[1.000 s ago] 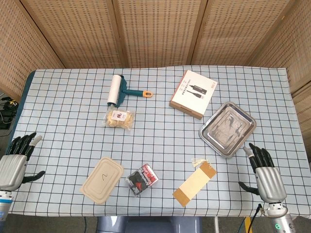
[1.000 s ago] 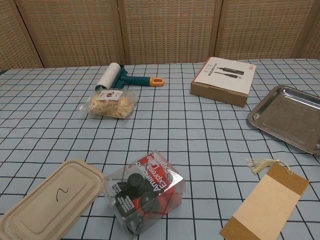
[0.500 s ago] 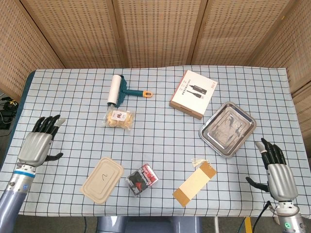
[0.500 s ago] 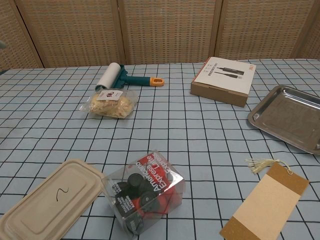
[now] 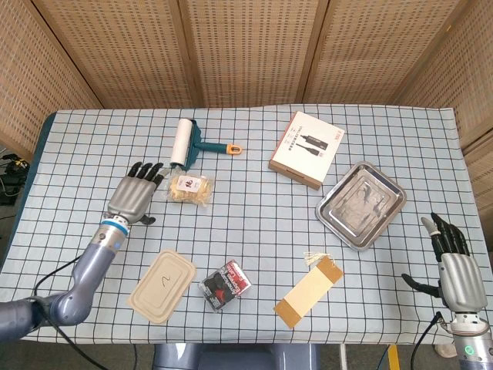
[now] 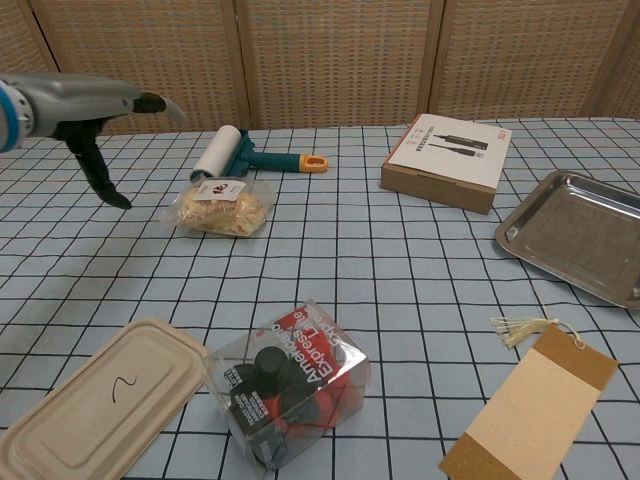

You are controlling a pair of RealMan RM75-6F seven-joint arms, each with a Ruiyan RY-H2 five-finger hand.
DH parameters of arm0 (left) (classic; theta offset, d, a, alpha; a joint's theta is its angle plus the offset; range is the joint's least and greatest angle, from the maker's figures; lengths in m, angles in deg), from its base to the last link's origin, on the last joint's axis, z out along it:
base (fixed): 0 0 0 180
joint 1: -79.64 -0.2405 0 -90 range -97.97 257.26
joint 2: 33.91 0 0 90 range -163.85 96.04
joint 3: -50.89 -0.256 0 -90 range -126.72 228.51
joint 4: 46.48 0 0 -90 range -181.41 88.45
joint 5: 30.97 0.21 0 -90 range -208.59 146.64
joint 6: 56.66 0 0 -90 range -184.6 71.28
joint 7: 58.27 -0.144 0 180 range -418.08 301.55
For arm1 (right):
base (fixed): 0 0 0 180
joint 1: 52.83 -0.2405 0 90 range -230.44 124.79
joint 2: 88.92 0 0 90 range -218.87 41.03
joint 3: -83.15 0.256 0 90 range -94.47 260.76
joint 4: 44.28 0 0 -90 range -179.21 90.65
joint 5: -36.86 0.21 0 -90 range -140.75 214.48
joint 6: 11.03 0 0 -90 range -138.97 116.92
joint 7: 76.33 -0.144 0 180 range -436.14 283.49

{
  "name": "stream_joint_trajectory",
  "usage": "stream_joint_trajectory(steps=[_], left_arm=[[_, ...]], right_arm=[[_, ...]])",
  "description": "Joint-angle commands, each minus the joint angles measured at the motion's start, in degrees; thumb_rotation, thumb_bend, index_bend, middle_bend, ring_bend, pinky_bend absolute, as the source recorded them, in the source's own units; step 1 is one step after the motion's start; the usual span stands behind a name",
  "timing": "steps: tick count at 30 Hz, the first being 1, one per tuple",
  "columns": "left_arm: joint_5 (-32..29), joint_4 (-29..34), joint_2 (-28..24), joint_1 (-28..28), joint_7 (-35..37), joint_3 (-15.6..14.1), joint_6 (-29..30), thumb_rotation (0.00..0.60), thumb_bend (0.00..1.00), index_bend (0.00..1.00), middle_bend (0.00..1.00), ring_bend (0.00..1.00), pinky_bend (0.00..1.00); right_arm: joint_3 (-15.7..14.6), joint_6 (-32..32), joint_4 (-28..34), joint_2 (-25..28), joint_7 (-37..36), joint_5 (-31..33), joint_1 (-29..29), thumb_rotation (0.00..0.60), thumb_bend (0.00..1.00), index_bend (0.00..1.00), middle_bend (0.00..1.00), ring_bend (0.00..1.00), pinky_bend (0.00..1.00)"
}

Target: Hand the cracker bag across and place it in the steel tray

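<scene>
The left hand is hovering over the left part of the checked surface, its fingers spread wide and holding nothing, the fingertips lying just beside the cracker bag without plainly touching it; in the chest view the same hand is showing at the left edge with its thumb hanging down, apart from the bag. The cracker bag is lying flat on the surface, left of centre; just behind it the lint roller is lying with its white roll nearly touching the bag and its teal and orange handle pointing right. Nearer the front edge, the beige lidded container is resting flat; just to its right the clear box with the red label is lying on its side. Further right, the brown paper tag is lying flat with its string at the far end; behind it, toward the back, the cardboard box is sitting flat. The steel tray is lying to the right of that box, well apart from the cracker bag, with nothing in it. At the far right, the right hand is holding nothing, its fingers extended and thumb out to the side, near the front right corner of the surface.
</scene>
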Motion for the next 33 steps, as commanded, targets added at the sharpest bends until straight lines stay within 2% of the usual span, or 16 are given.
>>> stream_joint_trajectory(steps=[1,8,11,24,26,28,30,31,33], left_arm=[[-6.55,-6.20,5.97,6.51,-6.90,-1.16,-0.06,0.600,0.00,0.00,0.00,0.00,0.00],[-17.16,-16.64,14.44,13.29,-13.68,-3.10,0.21,0.600,0.00,0.00,0.00,0.00,0.00],[-19.53,-20.51,16.95,14.85,-14.95,-3.47,0.67,0.600,0.00,0.00,0.00,0.00,0.00],[-20.35,-36.37,26.38,17.90,-13.18,-2.64,-2.16,0.600,0.00,0.01,0.00,0.00,0.00],[-19.46,-38.80,28.05,18.13,-12.02,-2.27,-2.63,0.600,0.04,0.08,0.00,0.00,0.03],[-17.64,-40.75,29.41,18.13,-10.57,-2.21,-2.58,0.600,0.16,0.20,0.03,0.03,0.13],[-14.57,-42.38,30.75,17.80,-8.76,-2.73,-2.19,0.600,0.27,0.36,0.13,0.14,0.25],[-13.47,-42.93,31.16,17.55,-8.06,-2.95,-1.99,0.600,0.31,0.45,0.20,0.21,0.31],[-11.58,-43.59,31.68,16.93,-6.74,-3.20,-1.77,0.600,0.35,0.55,0.30,0.29,0.36]], right_arm=[[0.25,-0.46,-0.41,0.14,-0.71,0.68,-0.12,0.600,0.11,0.00,0.00,0.00,0.00],[0.91,-0.72,-0.89,0.73,-2.47,2.00,-0.06,0.600,0.11,0.00,0.00,0.00,0.00],[1.08,-0.72,-0.95,0.91,-2.94,2.32,0.00,0.600,0.11,0.00,0.00,0.00,0.00],[1.36,-0.89,-0.98,1.49,-4.29,2.85,0.18,0.600,0.11,0.00,0.00,0.00,0.00],[1.34,-0.82,-0.89,1.61,-4.44,2.84,0.27,0.600,0.11,0.00,0.00,0.00,0.00],[1.36,-0.70,-0.81,1.72,-4.57,2.80,0.34,0.600,0.11,0.00,0.00,0.00,0.00],[1.44,-0.37,-0.77,1.81,-4.70,2.76,0.49,0.600,0.11,0.00,0.00,0.00,0.00],[1.44,-0.29,-0.76,1.82,-4.69,2.72,0.53,0.600,0.11,0.00,0.00,0.00,0.00],[1.33,-0.14,-0.71,1.81,-4.71,2.45,0.62,0.600,0.11,0.00,0.00,0.00,0.00]])
